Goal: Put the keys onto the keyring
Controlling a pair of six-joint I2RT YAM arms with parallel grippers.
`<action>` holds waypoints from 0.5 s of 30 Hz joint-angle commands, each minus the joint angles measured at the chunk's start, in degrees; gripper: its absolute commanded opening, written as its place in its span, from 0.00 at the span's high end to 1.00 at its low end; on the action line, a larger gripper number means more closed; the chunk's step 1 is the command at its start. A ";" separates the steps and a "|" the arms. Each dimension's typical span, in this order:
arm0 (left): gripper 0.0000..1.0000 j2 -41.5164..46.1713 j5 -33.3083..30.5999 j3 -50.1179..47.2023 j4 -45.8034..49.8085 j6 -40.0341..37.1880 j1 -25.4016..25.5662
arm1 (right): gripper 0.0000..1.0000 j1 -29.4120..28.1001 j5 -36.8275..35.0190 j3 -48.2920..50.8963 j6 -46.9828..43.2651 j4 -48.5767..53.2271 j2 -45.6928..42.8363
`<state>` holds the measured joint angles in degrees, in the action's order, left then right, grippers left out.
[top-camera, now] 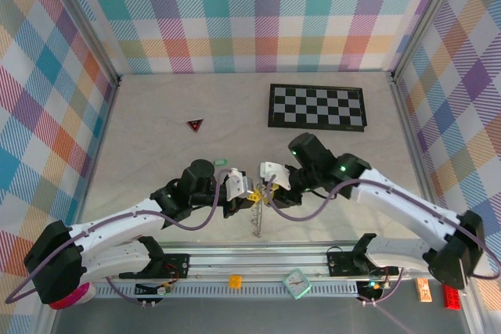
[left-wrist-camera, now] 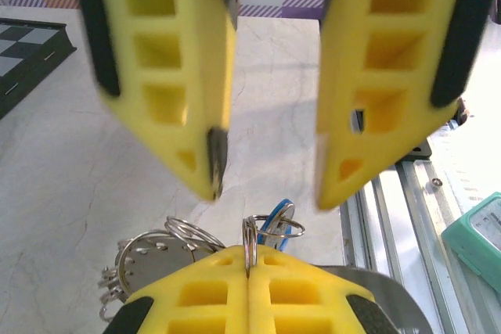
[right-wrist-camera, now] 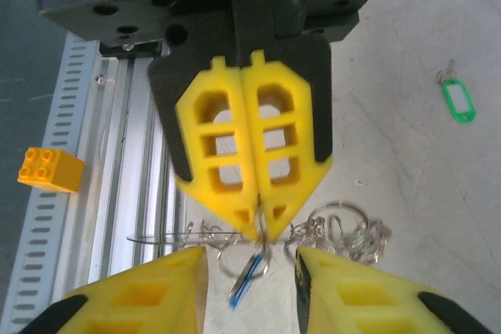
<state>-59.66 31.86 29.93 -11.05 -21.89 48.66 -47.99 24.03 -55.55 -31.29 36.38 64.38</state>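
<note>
From above, the two arms meet near the front edge of the table (top-camera: 156, 154). The left hand (top-camera: 252, 193) and right hand (top-camera: 268, 193) are almost touching, so the small parts between them are hard to make out.

The left wrist view is clearer. The left hand (left-wrist-camera: 249, 260) is pressed shut on a thin ring of the keyring (left-wrist-camera: 249, 240). The blue key (left-wrist-camera: 275, 220) hangs just beside it, and the looped chain (left-wrist-camera: 149, 260) is partly cut off.

The right hand (left-wrist-camera: 270, 193) faces it with fingers spread, gripping nothing. In its own view they straddle the blue key (right-wrist-camera: 249, 271).

The green key (right-wrist-camera: 458, 101) lies apart on open table, with room around it. The metal rail (right-wrist-camera: 117, 154) and an orange block (right-wrist-camera: 48, 170) are close on the near side.
</note>
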 commanded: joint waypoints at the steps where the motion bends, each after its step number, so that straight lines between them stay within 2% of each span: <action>1: 1.00 1.27 1.04 -0.46 -3.50 0.53 0.45 | 0.61 0.79 0.54 5.35 5.90 -7.84 -5.45; 9: 1.00 1.91 1.37 -1.67 -6.15 1.62 0.39 | 0.57 0.77 2.64 12.19 12.21 -15.85 -5.86; 15: 1.00 2.01 1.62 -2.33 -7.64 2.21 0.39 | 0.61 0.71 2.12 12.49 12.13 -16.77 -4.04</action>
<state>-58.85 32.05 28.32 -14.09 -20.40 48.66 -47.42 24.67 -43.16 -20.25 22.50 59.70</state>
